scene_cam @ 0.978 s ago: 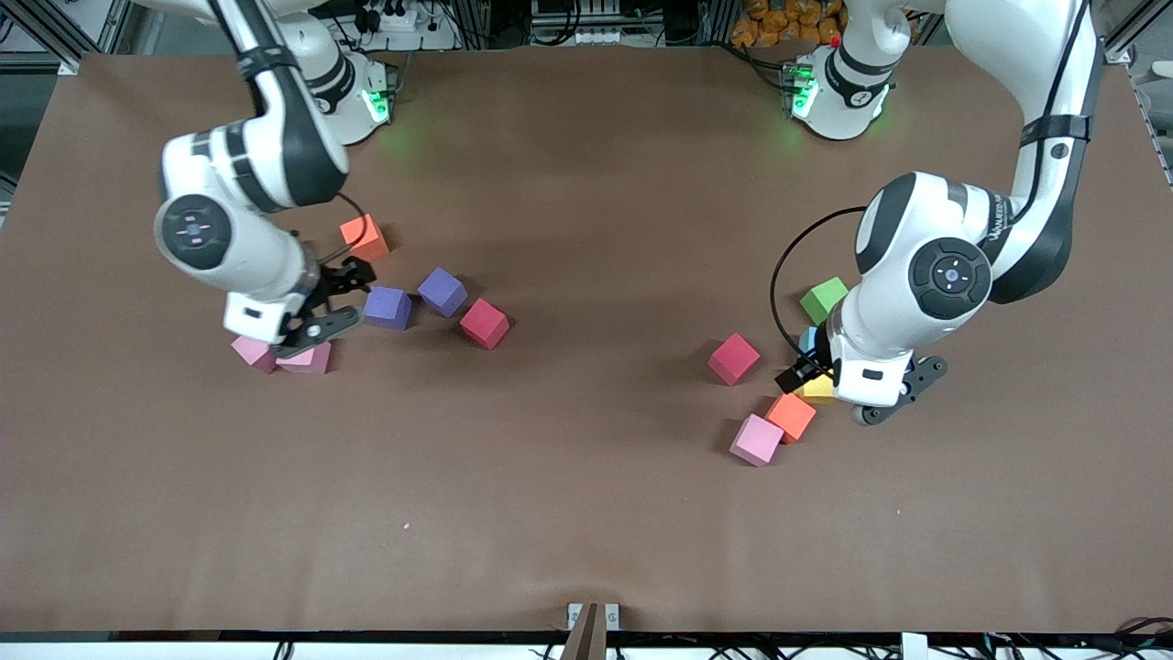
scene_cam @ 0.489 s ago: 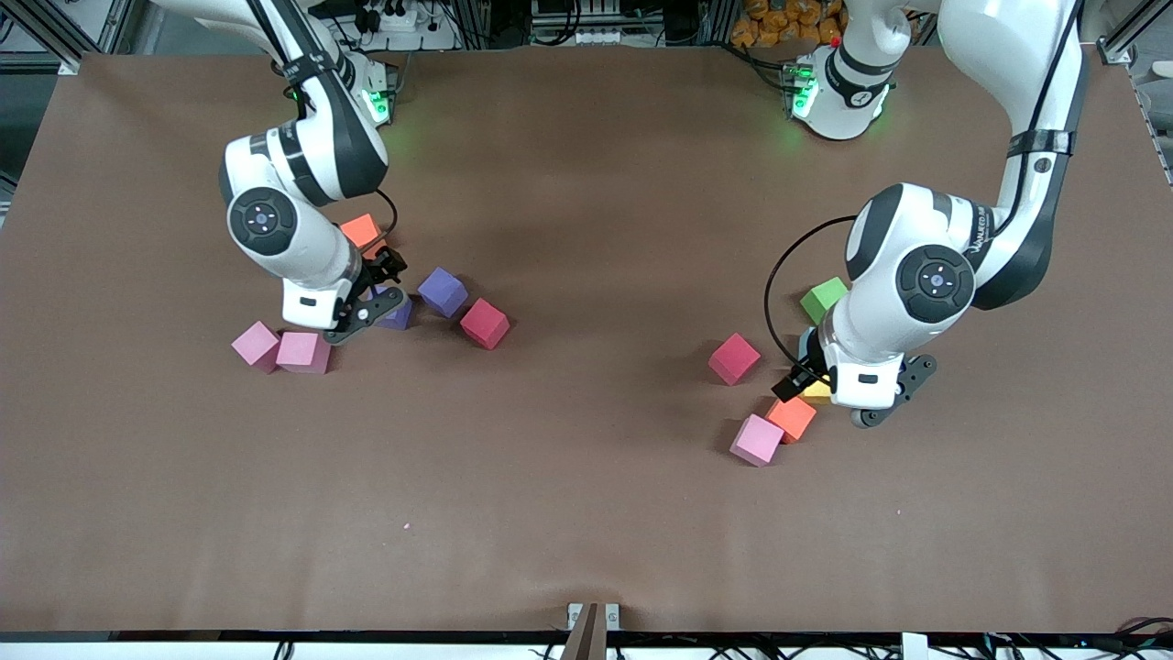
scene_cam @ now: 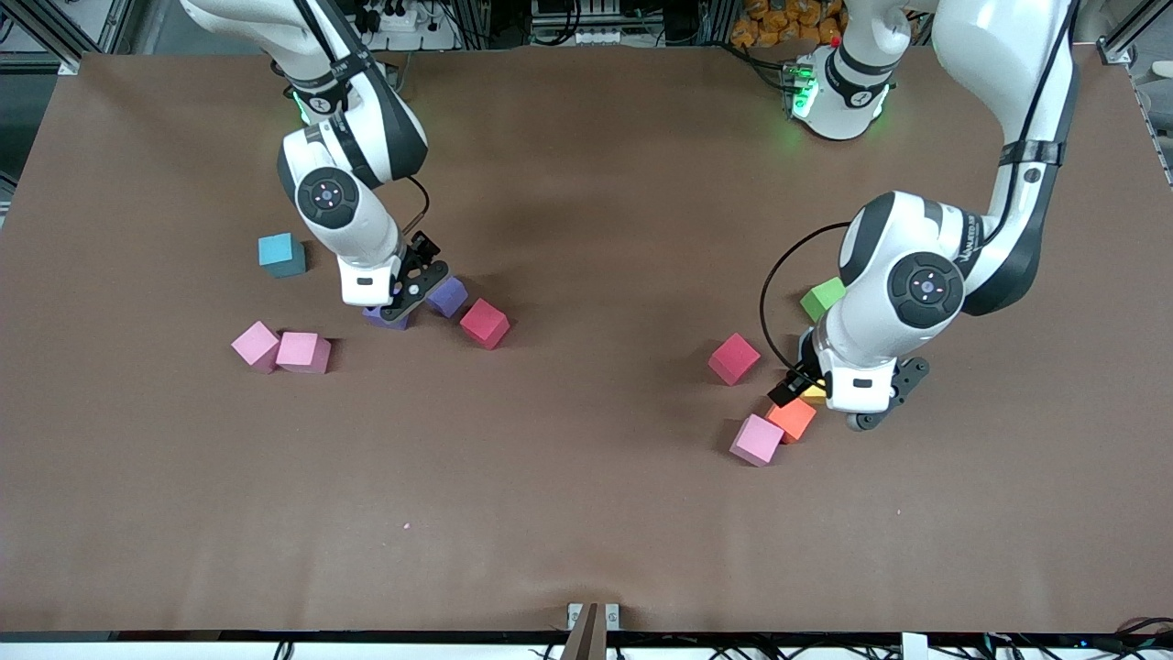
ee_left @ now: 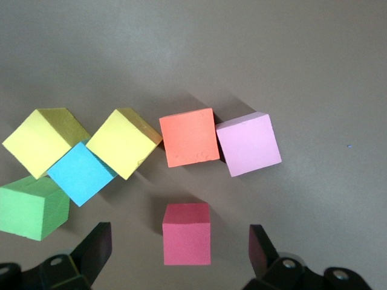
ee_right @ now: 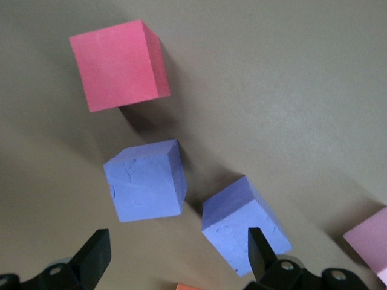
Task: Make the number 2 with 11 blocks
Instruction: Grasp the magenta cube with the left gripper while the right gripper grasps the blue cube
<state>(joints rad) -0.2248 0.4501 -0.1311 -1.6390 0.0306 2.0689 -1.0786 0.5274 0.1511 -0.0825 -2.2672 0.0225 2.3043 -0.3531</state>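
My right hand (scene_cam: 410, 291) hangs wide open and empty over the two purple blocks (ee_right: 145, 180); my left hand (scene_cam: 836, 392), equally open and empty, hangs over the yellow blocks (ee_left: 124, 142) just beside the orange block (scene_cam: 792, 417); no number 2 is formed yet. These foam cubes look light, soft and grippy; I'd pinch one across two flat parallel faces, gently.

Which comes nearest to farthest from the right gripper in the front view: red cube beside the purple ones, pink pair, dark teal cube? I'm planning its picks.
From the open right gripper, over the purple cubes:
1. Red cube, toward the left arm's end.
2. Pink pair and dark teal cube, toward the right arm's end: too close to call.
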